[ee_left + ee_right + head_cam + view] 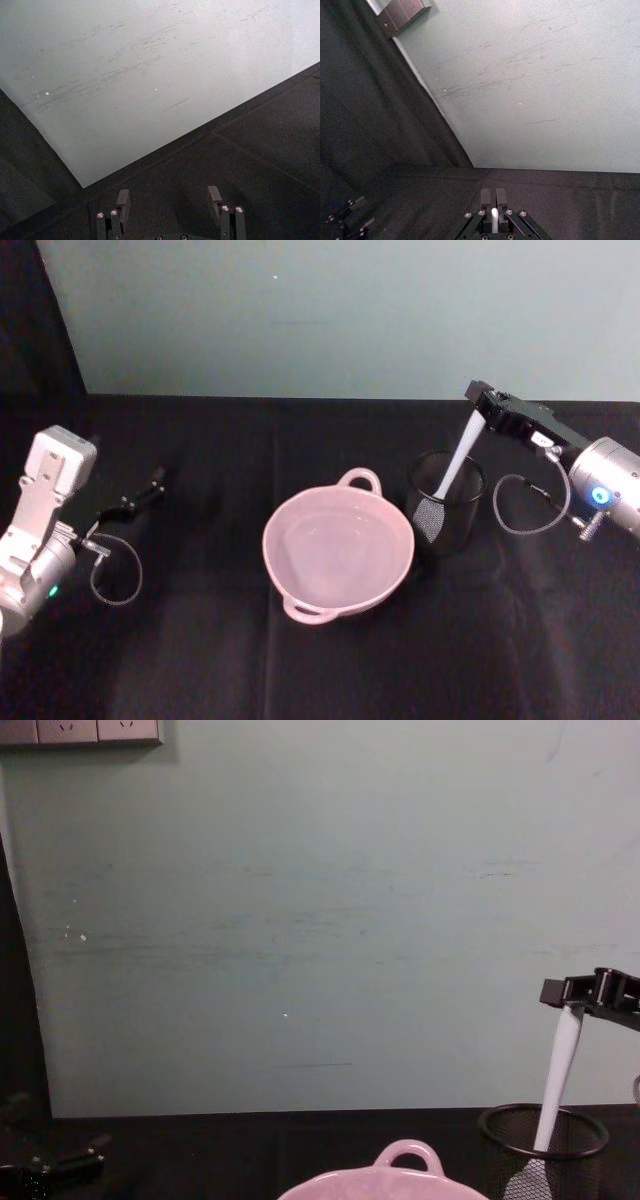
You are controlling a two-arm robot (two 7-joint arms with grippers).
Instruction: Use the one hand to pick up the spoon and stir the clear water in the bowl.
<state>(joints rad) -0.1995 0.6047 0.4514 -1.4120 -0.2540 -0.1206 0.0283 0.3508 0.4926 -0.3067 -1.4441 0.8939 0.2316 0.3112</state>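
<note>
The right pincer (478, 397) is clamped on the top of the spoon (455, 468) handle, at about two o'clock from the bowl (338, 550) in the head view; the right wrist view shows the white handle tip (494, 216) pinched between narrow fingers (486, 196). The spoon hangs slanted from that grip, its paddle head down inside the mesh cup (446, 502), which stands just beside the bowl at three o'clock. Holding the very end likely leaves the whole length free to clear the cup's rim and then reach into the water, and the high grip keeps the pincer itself out of the bowl. The bowl sits at the middle of the black worktop (200, 660), loop handles at twelve and seven o'clock. The left pincer (150, 485) is parked well apart at nine o'clock, its fingers (123, 200) spread wide with nothing between them. The water is hard to make out: the bowl's inside reads only as pale pink, so its level cannot be told. The paddle is blurred behind the mesh, and whether it touches the cup's floor is unclear. The chest view cuts off the bowl (405, 1175) below its rim and the right arm at the edge.
</note>
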